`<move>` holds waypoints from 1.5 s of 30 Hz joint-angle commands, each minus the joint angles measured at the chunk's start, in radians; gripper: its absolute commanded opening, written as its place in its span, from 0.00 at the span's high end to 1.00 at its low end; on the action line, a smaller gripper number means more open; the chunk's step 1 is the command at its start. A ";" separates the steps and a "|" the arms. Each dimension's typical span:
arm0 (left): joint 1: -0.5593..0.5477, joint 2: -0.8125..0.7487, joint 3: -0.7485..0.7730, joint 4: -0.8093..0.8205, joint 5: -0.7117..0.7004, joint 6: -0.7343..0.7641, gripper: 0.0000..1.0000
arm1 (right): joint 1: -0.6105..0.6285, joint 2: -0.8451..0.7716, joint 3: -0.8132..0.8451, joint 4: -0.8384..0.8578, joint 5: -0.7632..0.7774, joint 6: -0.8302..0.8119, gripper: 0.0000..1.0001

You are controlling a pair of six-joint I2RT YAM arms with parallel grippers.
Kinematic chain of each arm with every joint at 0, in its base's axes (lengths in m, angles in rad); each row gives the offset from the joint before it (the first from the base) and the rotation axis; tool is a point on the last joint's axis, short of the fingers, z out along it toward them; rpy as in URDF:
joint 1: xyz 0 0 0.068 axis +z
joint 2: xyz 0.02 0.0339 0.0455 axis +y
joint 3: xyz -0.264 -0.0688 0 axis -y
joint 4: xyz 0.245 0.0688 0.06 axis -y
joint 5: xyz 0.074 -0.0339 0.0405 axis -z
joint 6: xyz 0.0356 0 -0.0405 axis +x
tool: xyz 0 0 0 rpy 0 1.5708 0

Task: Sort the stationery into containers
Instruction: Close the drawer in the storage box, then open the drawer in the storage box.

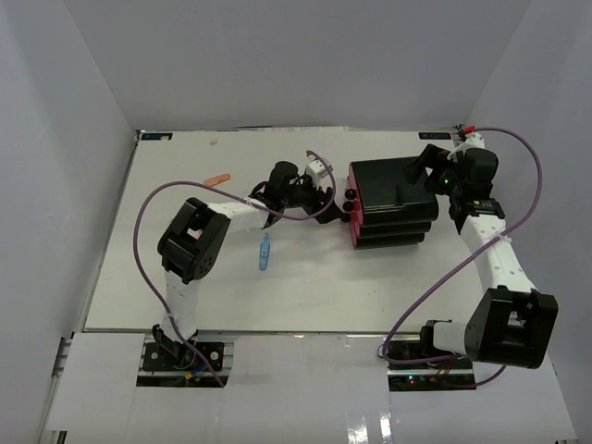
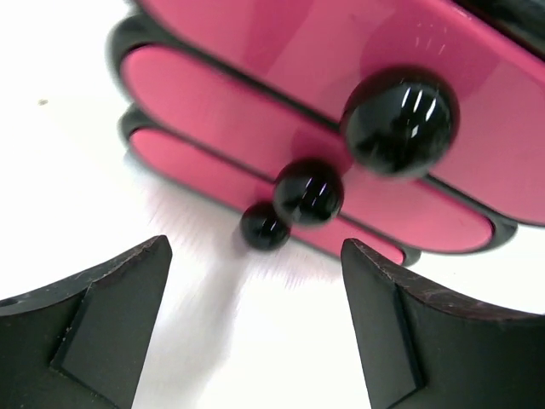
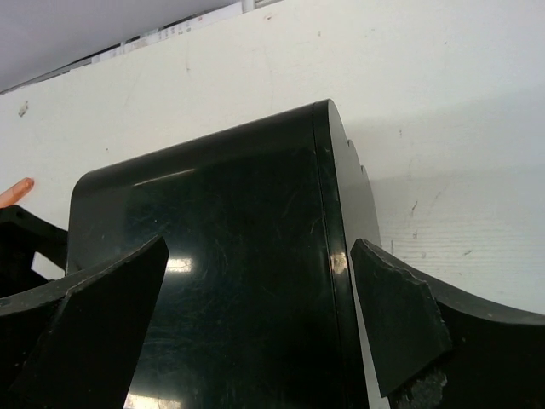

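1. Top external view: the white worktop [image 1: 185, 296] carries a black three-tier cabinet [image 1: 393, 190] at right of centre, its front facing left.
2. The cabinet holds three magenta-pink drawers [image 2: 298, 51], stacked one on another. All three sit pushed in, flush with the black frame.
3. The left jaws are spread wide and grip nothing. In the left wrist view they face the drawer fronts from near the worktop. The drawers lie ahead of the fingertips, apart from them.
4. The right jaws are spread wide and grip nothing. In the right wrist view they hang over the cabinet's glossy top, with its right-hand edge between the two fingers. Contact cannot be determined.
5. Each drawer bears one round black knob [image 2: 398, 121]. Two of the knobs line up within the gap of the left jaws, untouched.
6. A light-blue piece [image 1: 265, 252] lies on the bare worktop, near the left arm's forearm and well left of the cabinet.
7. An orange pen [image 1: 218, 178] lies farther back and left, well apart from both jaws.
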 commanded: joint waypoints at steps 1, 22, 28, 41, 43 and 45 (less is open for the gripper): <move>0.033 -0.132 -0.056 0.069 0.011 -0.047 0.08 | 0.004 -0.049 0.066 -0.021 0.037 -0.067 0.05; 0.016 0.038 -0.032 0.078 0.123 0.022 0.14 | 0.053 -0.129 0.042 0.072 -0.145 -0.168 0.06; -0.004 0.082 -0.008 0.124 0.118 0.027 0.17 | 0.083 -0.107 0.019 0.094 -0.159 -0.184 0.06; -0.024 0.156 0.034 0.204 0.123 -0.004 0.21 | 0.138 -0.058 -0.063 0.178 -0.164 -0.135 0.06; -0.024 0.167 0.040 0.207 0.124 -0.010 0.22 | 0.139 -0.054 -0.066 0.180 -0.164 -0.133 0.06; -0.024 0.173 0.051 0.201 0.123 -0.012 0.23 | 0.141 -0.051 -0.066 0.183 -0.161 -0.132 0.06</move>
